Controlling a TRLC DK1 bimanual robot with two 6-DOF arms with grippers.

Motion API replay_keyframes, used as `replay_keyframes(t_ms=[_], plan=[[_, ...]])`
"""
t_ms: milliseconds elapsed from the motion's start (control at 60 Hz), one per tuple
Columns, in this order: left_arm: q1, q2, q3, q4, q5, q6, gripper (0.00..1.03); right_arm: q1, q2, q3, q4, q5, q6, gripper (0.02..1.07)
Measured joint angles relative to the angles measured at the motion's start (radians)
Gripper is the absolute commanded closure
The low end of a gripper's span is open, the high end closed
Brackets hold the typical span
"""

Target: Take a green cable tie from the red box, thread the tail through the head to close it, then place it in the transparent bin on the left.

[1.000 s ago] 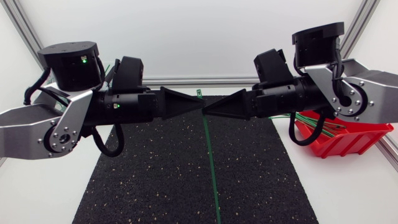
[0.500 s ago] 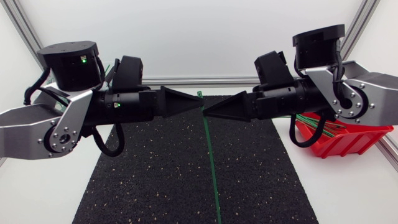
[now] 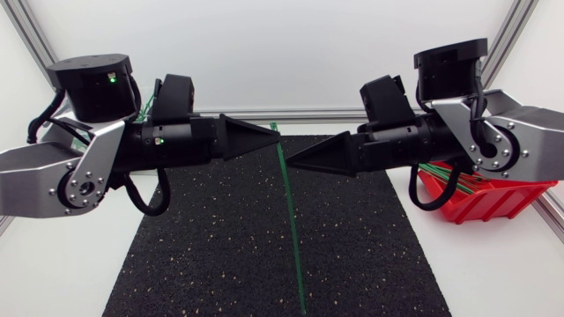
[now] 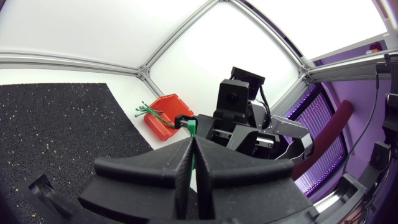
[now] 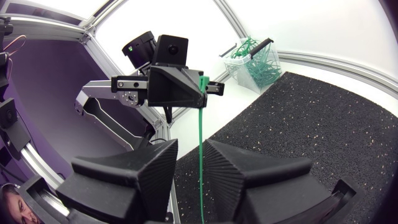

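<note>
Two arms are held nose to nose above a black speckled rubber mat (image 3: 211,246), their tips near each other but apart. The left gripper (image 3: 275,139) is seen with its fingers pressed together on the head end of a long, thin green plastic cable tie (image 3: 291,211). In the left wrist view the small head is shown poking out just ahead of the closed fingertips. From that pinch the strap is hung down below the left gripper, over the mat. The right gripper (image 5: 191,155) is held with its fingers spread, and the strap is passed through the gap between them, close to one finger; whether it is touched cannot be told. An open red plastic box (image 3: 498,198) holding more green ties is placed under the right arm, well behind its gripper. A transparent plastic bin (image 5: 252,59) filled with green ties is seen far ahead of the right gripper, beyond the left arm.
</note>
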Motion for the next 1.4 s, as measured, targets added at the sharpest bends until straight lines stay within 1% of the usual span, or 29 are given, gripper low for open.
replay_keyframes(t_ms=[233,317,417,500,583,717,783,1017,1067,1133,1200,1217,1233,1283,1400], plan=[[0.006,0.0,0.022,-0.018,0.01,0.0,1.0,0.016,0.047,-0.001,0.0,0.0,-0.038,0.6],[0.006,0.0,0.022,-0.026,0.024,0.0,1.0,0.018,0.055,-0.001,0.0,0.0,-0.044,0.66],[0.006,0.0,0.023,-0.034,0.039,0.0,1.0,0.019,0.054,-0.001,0.0,0.0,-0.044,0.66],[0.006,0.0,0.024,-0.047,0.058,0.0,1.0,0.019,0.054,-0.001,0.0,0.0,-0.044,0.71],[0.006,0.0,0.024,-0.048,0.066,0.0,1.0,0.019,0.055,-0.001,0.0,0.0,-0.045,0.72],[0.006,0.001,0.026,-0.068,0.066,0.001,1.0,0.026,0.054,-0.001,0.0,0.0,-0.048,0.87],[0.006,0.005,0.026,-0.071,0.066,0.001,1.0,0.027,0.054,-0.001,0.0,0.0,-0.048,1.01],[0.006,0.013,0.026,-0.079,0.069,0.001,0.99,0.044,0.048,-0.002,0.0,0.026,-0.059,1.01],[0.006,0.013,0.026,-0.077,0.07,0.001,0.94,0.045,0.044,-0.002,0.0,0.026,-0.059,1.01],[0.006,0.013,0.026,-0.07,0.072,0.001,0.79,0.045,0.042,-0.002,0.0,0.026,-0.059,1.01],[0.006,0.013,0.026,-0.064,0.073,0.001,0.78,0.045,0.042,-0.002,0.0,0.026,-0.059,1.01],[0.006,0.013,0.026,-0.063,0.073,0.001,0.74,0.045,0.042,-0.002,0.0,0.026,-0.059,1.01],[0.005,0.014,0.026,-0.063,0.073,0.001,0.72,0.045,0.042,-0.002,0.0,0.026,-0.059,1.01],[0.003,0.014,0.026,-0.062,0.073,0.001,0.69,0.045,0.042,-0.002,0.0,0.026,-0.059,1.01],[0.001,0.016,0.026,-0.062,0.073,0.001,0.65,0.044,0.041,-0.002,0.0,0.026,-0.059,1.01]])
